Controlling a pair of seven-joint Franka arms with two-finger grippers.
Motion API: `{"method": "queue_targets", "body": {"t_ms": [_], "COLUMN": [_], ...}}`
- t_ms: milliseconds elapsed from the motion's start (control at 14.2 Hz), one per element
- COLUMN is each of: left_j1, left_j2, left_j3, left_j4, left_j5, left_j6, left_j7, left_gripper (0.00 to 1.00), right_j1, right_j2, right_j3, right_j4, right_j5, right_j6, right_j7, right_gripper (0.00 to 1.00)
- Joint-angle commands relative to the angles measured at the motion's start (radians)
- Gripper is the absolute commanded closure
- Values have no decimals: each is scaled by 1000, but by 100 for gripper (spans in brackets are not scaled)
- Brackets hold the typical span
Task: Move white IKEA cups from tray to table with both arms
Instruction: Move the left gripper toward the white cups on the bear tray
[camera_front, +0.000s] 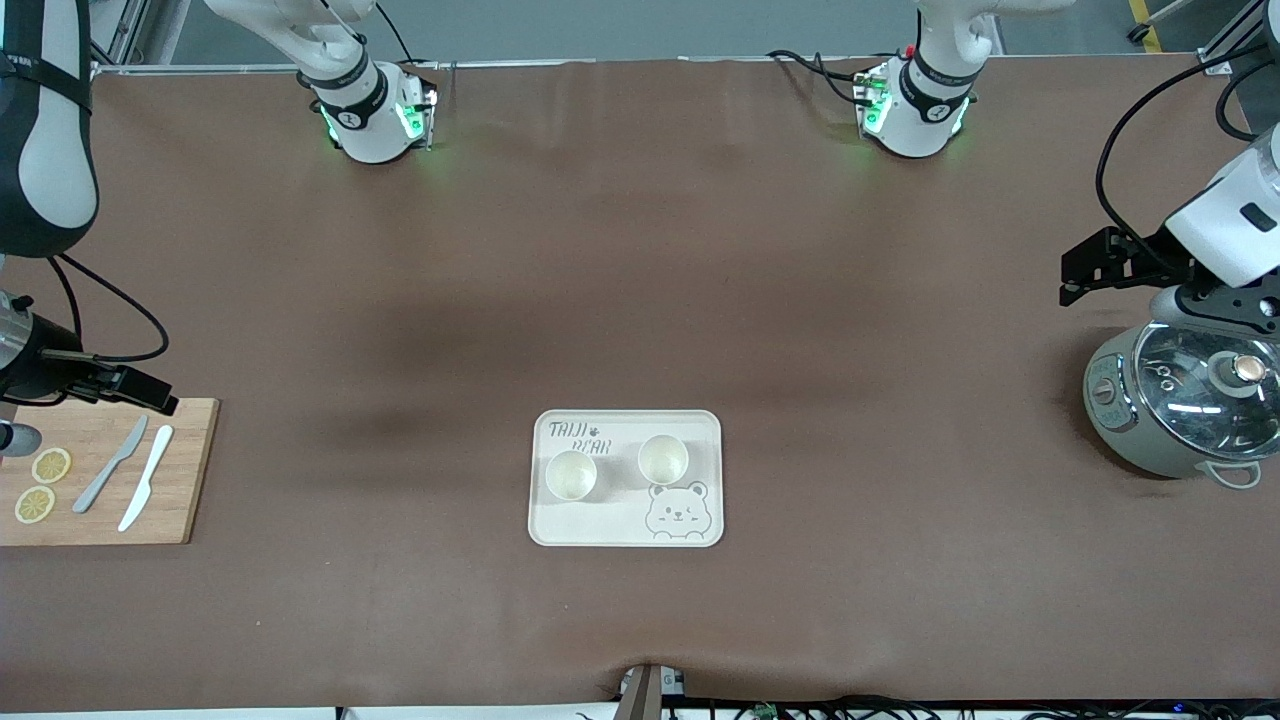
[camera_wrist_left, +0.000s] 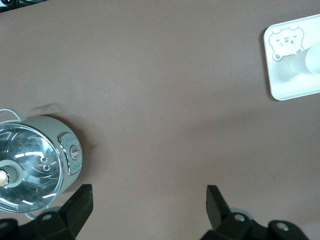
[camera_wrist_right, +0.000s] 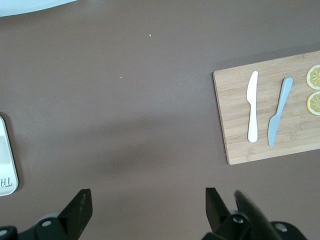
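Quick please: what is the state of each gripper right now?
Left gripper: open, holding nothing, beside the grey pot.
Right gripper: open, holding nothing.

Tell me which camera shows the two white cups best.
The front view: both white cups stand fully visible on the bear tray. The left wrist view catches one partly; the right wrist view shows none.

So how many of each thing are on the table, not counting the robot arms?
White cups: 2
Bear tray: 1
Knives: 2
Lemon slices: 2
Wooden cutting board: 1
Grey pot with glass lid: 1
Total: 9
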Motion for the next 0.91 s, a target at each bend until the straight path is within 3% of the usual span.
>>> {"method": "queue_targets", "body": {"t_ms": [0, 422, 844], "left_j1": [7, -45, -237], "left_j2": [-4, 69, 373], "left_j3": [-4, -16, -22], "left_j4": [-4, -2, 109], "left_j5": [-9, -44, -84], "left_j6": [6, 90, 352], "left_j7": [-7, -68, -416], "left_gripper": [0, 0, 0], "right_j1": [-1, 3, 5], "right_j2": [-3, 11, 20], "right_j3": [7, 7, 7], "right_j4": [-12, -12, -12], "right_j5": [-10, -10, -10], "right_j6": [28, 53, 55], "right_j7": [-6, -8, -8], "right_gripper": [0, 0, 0]}}
